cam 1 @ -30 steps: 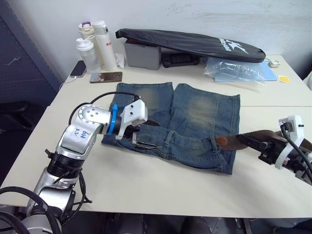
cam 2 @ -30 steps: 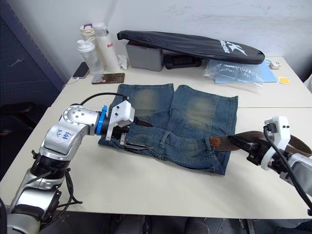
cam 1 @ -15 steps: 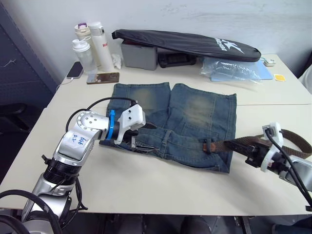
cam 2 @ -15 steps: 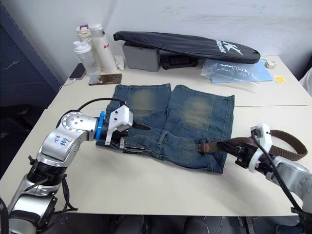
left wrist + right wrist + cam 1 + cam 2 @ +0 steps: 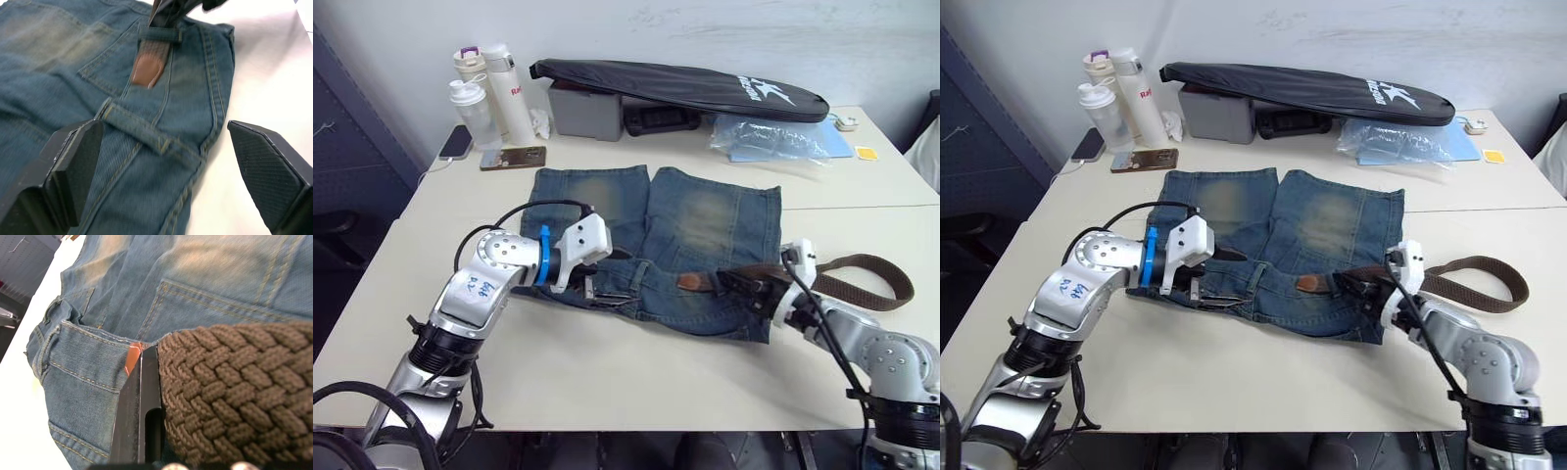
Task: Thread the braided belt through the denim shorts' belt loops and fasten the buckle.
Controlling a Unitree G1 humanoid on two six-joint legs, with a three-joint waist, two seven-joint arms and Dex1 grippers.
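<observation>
Left eye view is showing the denim shorts (image 5: 656, 240) lying flat on the counter (image 5: 607, 362), waistband toward me. My right gripper (image 5: 744, 290) is clamping the braided belt (image 5: 230, 391) just behind its reddish-brown tip (image 5: 144, 68), so I can feed it along the waistband; the tip is poking out of one of the belt loops (image 5: 159, 34). My left gripper (image 5: 161, 171) is hanging spread wide over the next loop (image 5: 146, 137), holding nothing, ready to take the tip. Behind the shorts, bottles (image 5: 489, 93) and a long black bag (image 5: 675, 86) are sitting close together; I can't tell their contents.
</observation>
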